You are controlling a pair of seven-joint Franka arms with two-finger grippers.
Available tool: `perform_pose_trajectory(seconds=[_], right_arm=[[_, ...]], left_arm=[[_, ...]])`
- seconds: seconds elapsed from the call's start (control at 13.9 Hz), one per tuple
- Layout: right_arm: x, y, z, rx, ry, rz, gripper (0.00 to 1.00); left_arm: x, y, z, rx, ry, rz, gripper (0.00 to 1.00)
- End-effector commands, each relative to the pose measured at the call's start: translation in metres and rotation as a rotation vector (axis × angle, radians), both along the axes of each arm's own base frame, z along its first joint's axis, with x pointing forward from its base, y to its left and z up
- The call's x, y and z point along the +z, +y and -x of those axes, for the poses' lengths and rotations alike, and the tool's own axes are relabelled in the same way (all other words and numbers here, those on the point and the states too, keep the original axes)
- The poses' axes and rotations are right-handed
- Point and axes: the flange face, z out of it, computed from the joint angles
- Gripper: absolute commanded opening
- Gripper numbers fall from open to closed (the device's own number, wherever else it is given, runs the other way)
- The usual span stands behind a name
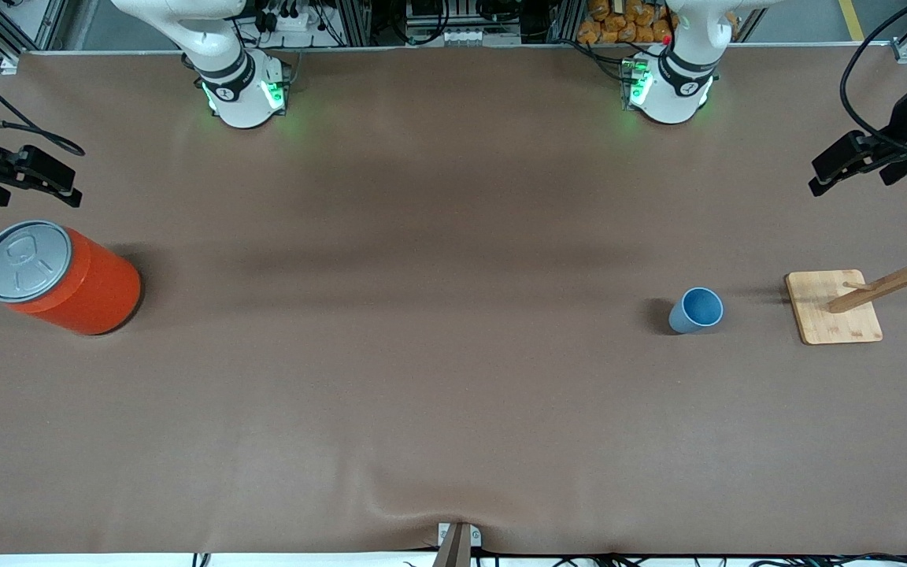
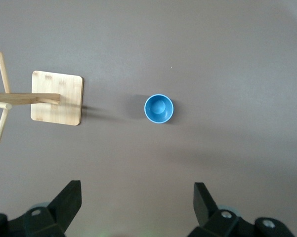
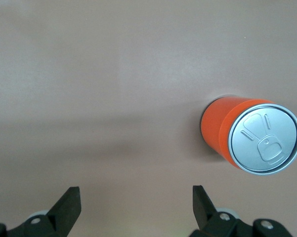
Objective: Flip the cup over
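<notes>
While both arms wait high at the table's ends, the blue cup (image 1: 697, 309) stands mouth-up on the brown table (image 1: 422, 394), just beside the wooden rack (image 1: 835, 307), on the side toward the right arm's end. Well off toward that same end stands the orange can (image 1: 60, 277). Farther up, the left gripper (image 2: 137, 207) and right gripper (image 3: 136, 207) hang with fingers wide apart. A grip on the thin rim could slip, and a swing could knock the nearby rack.
</notes>
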Motion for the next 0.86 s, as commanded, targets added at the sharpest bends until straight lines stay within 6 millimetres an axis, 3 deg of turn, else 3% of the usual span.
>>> perform_pose_trajectory(seconds=[0.0, 0.79], right_arm=[[0.006, -0.003, 0.003, 0.008, -0.001, -0.020, 1.00], [0.006, -0.005, 0.003, 0.003, -0.001, -0.020, 1.00]], left_arm=[[0.007, 0.003, 0.007, -0.023, 0.002, 0.013, 1.00], [0.022, 0.000, 0.008, -0.080, -0.002, 0.000, 1.00]])
